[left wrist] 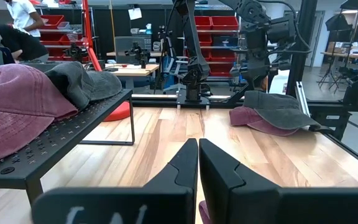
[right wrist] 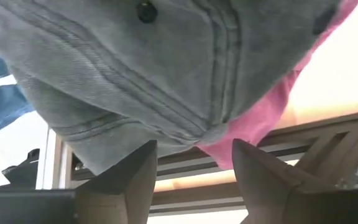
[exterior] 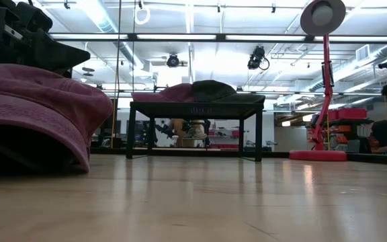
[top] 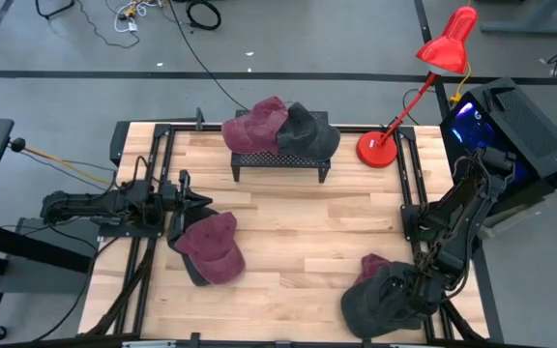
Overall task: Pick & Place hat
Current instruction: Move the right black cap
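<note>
A maroon hat (top: 216, 246) rests by its brim on the table's near left; the low view shows it large (exterior: 39, 94). My left gripper (top: 199, 201) is shut and level just over its far-side edge, fingers (left wrist: 198, 146) pointing toward the table's right. At the near right, a grey hat (top: 380, 302) lies on a pink-maroon hat (top: 373, 263). My right gripper (top: 409, 290) is open right at that pile; in its wrist view the grey hat (right wrist: 135, 74) and the pink hat (right wrist: 260, 118) fill the picture beyond the fingertips (right wrist: 194, 144). My left gripper is shut close above the maroon hat's crown (exterior: 46, 70); I cannot tell whether it touches the hat. My right gripper stands open at the grey hat's lower edge (right wrist: 166, 134); whether a finger touches the cloth, I cannot tell.
A black mesh rack (top: 278, 162) stands at the far middle, carrying a maroon hat (top: 256, 121) and a dark grey hat (top: 309, 130). A red desk lamp (top: 380, 150) stands at the far right. Bare wood lies between the rack and the near edge.
</note>
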`<state>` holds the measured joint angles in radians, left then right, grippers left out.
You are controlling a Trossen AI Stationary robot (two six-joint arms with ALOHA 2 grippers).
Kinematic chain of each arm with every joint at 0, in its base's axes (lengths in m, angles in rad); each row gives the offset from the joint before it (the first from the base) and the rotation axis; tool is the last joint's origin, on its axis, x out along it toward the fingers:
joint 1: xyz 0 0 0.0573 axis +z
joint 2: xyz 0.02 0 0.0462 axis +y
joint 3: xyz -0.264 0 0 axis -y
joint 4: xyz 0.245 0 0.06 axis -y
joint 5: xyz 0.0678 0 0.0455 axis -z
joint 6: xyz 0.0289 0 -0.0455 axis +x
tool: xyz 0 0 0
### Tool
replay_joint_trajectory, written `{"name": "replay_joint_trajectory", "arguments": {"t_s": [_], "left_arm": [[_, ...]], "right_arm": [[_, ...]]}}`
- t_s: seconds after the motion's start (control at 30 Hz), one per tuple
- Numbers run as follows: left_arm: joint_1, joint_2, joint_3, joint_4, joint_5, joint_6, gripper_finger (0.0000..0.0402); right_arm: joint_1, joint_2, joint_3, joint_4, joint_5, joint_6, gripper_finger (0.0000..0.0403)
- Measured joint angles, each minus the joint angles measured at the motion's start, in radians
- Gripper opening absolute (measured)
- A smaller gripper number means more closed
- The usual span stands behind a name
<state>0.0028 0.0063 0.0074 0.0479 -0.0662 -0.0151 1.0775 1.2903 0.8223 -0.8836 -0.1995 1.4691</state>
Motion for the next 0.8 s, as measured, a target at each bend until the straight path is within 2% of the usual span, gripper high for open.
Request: {"name": "replay_joint_trajectory", "arguments": {"t_s": [0.17,0.37,0.53,0.67,0.8], "left_arm": [[0.000,0.000,0.000,0.000,0.000,0.000,0.0021],[0.000,0.000,0.000,0.000,0.000,0.000,0.0021],[0.000,0.000,0.000,0.000,0.000,0.000,0.0021],[0.000,0.000,0.000,0.000,0.000,0.000,0.0021],[0.000,0.000,0.000,0.000,0.000,0.000,0.0021]], "right_arm": [[0.000,0.000,0.000,-0.011,0.000,0.015,0.0195],[-0.001,0.000,-0.056,0.081,-0.031,0.027,0.0180],[-0.001,0.000,-0.060,0.077,-0.030,0.042,0.0168],[-0.001,0.000,-0.060,0.076,-0.029,0.041,0.0138],[-0.001,0.000,-0.060,0.074,-0.028,0.038,0.0087]]}}
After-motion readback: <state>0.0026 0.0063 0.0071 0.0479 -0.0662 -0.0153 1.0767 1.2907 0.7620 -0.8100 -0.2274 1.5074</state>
